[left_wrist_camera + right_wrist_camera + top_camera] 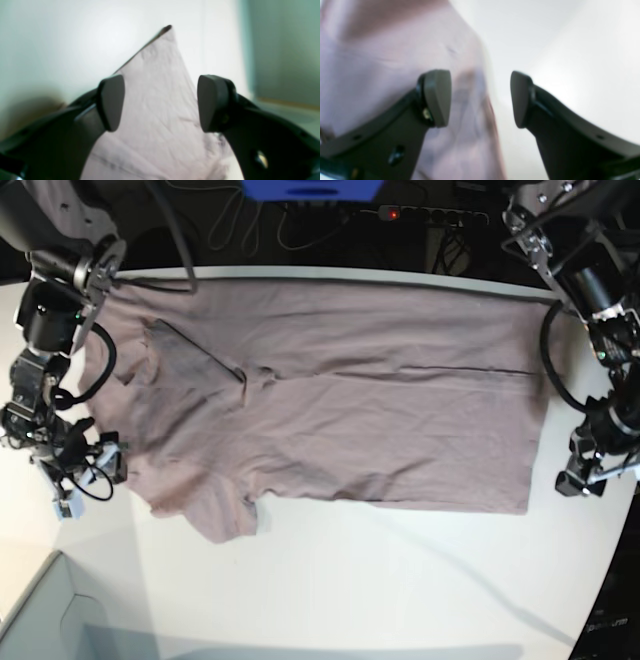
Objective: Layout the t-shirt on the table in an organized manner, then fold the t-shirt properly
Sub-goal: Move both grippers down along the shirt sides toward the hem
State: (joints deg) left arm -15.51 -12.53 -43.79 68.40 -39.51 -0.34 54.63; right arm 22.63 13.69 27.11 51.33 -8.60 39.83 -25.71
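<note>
Shirt (340, 405) spread across the table (400, 590), one fold line along its length; I judge layout done and folding barely begun. My left gripper (160, 103) and right gripper (480, 98) stand apart, holding nothing, one at each end. Both wrist views blur; collar and near sleeve are hard to read.

A robotics lab — two arms stand at a white table (400, 580), with cables (230, 220) and a power strip (430, 215) behind them.
</note>
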